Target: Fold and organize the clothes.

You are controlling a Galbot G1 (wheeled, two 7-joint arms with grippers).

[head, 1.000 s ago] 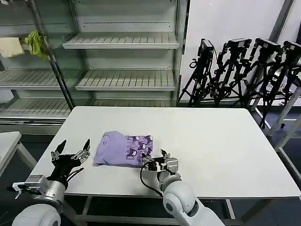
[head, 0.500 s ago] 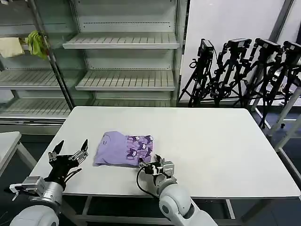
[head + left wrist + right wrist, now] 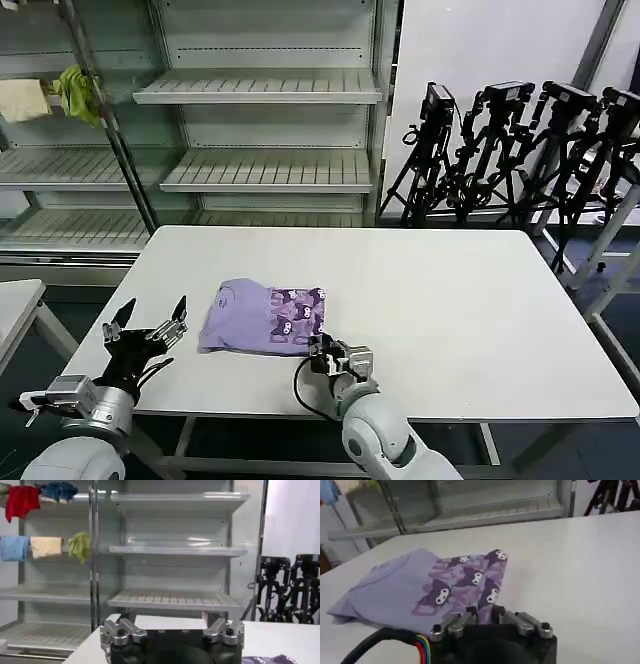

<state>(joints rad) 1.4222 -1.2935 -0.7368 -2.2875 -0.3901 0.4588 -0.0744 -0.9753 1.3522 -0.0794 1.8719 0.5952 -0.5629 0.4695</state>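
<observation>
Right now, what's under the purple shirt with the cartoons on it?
The folded purple shirt lies flat on the white table, so bare tabletop is around it. Whether anything is tucked beneath it is hidden by the fabric. The right gripper sits at its near corner.

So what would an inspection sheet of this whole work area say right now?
Surface: white table, bare around the shirt.
Job's things: lavender T-shirt lying folded near the table's front edge, cartoon print showing on its right part.
Clutter: nothing seen on the table.
Grippers: left gripper open at the table's front left corner, apart from the shirt; right gripper shut at the shirt's front right corner.
Cables: black cable looping beside the right gripper; coloured wires at its wrist.
Surroundings: metal shelves behind, yellow-green cloth and cream cloth hanging at left, camera tripods at right.
</observation>
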